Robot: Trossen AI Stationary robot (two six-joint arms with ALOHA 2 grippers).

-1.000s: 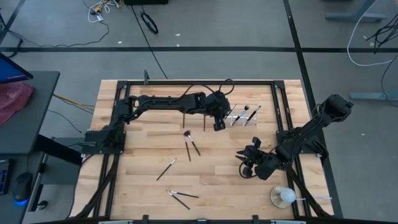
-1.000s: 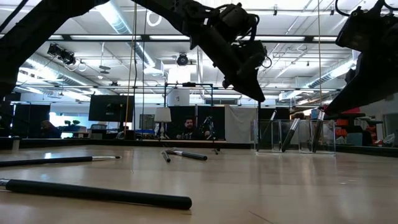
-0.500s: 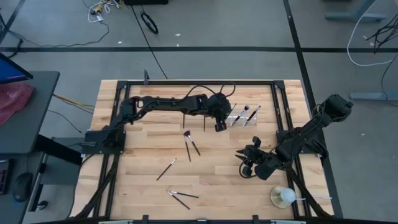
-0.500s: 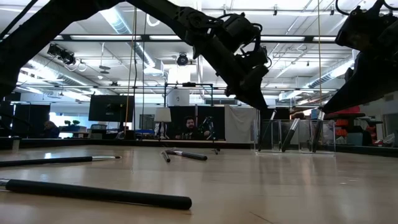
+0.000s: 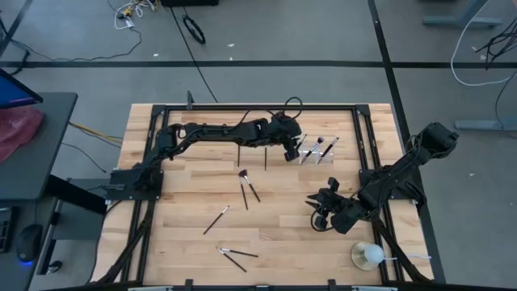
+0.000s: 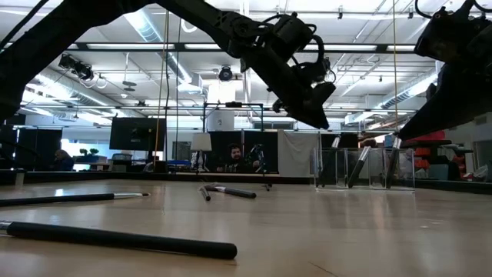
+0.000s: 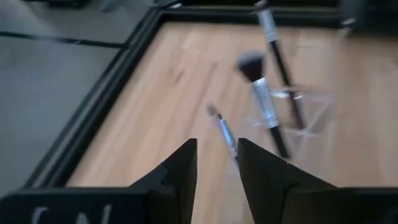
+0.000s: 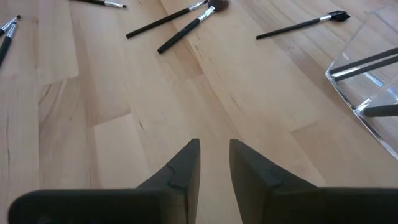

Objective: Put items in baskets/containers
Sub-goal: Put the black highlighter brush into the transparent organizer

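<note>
Now the left tool (image 5: pixel 290 153) is held up in the air just beside the clear tray (image 5: pixel 317 150), at the far side of the counter (image 5: pixel 186 202). Its two fingers (image 7: pixel 180 171) are set close, with only a thin gap between them, and nothing is pinched in that gap. A few brushes (image 5: pixel 320 149) are already leaning in the tray, right in front of this tool. One small brush (image 7: pixel 222 130) is seen just past the fingers in the left wrist view; whether it lies in the tray or on the counter cannot be told.

More brushes are left on the wood. A pair (image 5: pixel 247 187) lies near the left tool, on the side away from the tray. One brush (image 5: pixel 216 219) lies farther off, and a crossed bunch (image 5: pixel 235 257) lies farthest, near the front edge.

The right tool (image 5: pixel 321 214) is parked low on its own side, well apart from the tray. Its fingers (image 8: pixel 183 165) are also nearly together, with nothing between them.

It is judged that a drop at the tray is done or nearly done, and a new pick is next. For that, the left tool must be moved over the pair, opened wide, lowered, and closed on one thin handle.
</note>
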